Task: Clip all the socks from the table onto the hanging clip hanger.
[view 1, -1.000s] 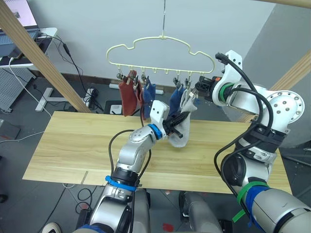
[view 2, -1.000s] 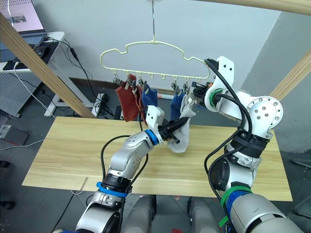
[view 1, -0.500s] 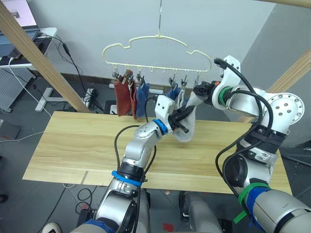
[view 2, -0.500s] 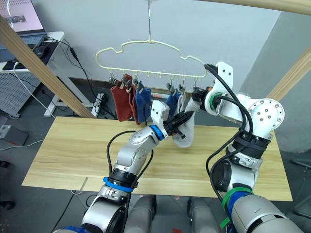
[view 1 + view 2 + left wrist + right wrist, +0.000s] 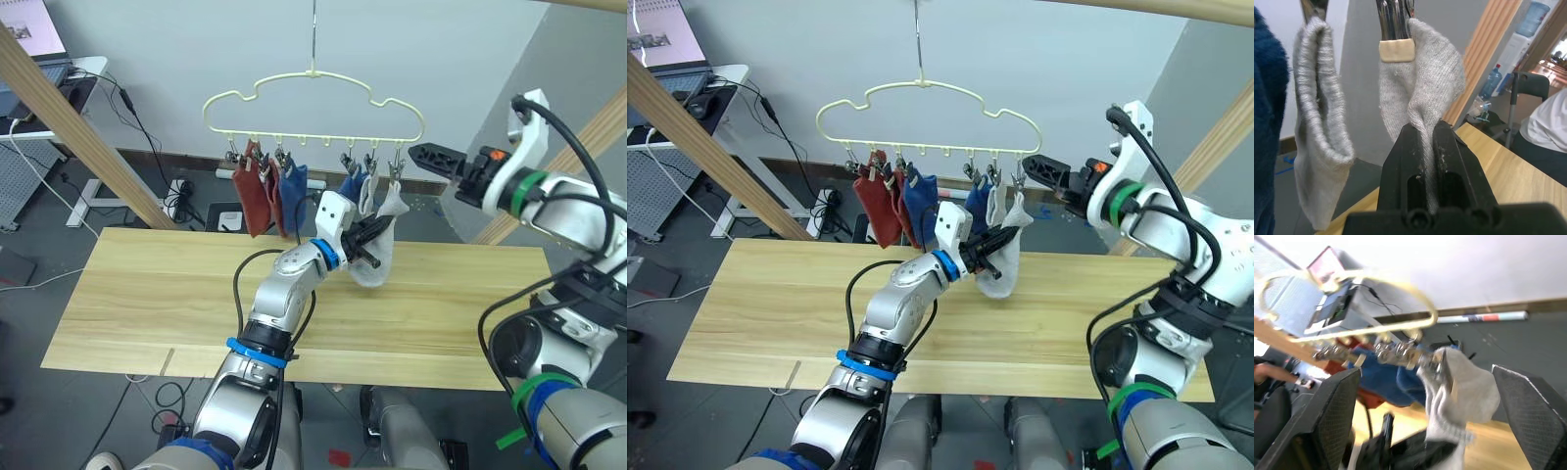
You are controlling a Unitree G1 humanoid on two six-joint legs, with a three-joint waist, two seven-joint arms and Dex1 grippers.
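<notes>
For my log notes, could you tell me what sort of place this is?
Probably an indoor lab or office test space: a plank table under a hanging clip hanger, a desk with a laptop, and floor cables.

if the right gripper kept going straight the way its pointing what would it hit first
Most likely the light grey sock hanging from the end clip of the clip hanger. The open right gripper points straight at it, and the sock sits between its fingers in the wrist view. Depth is hard to judge.
</notes>
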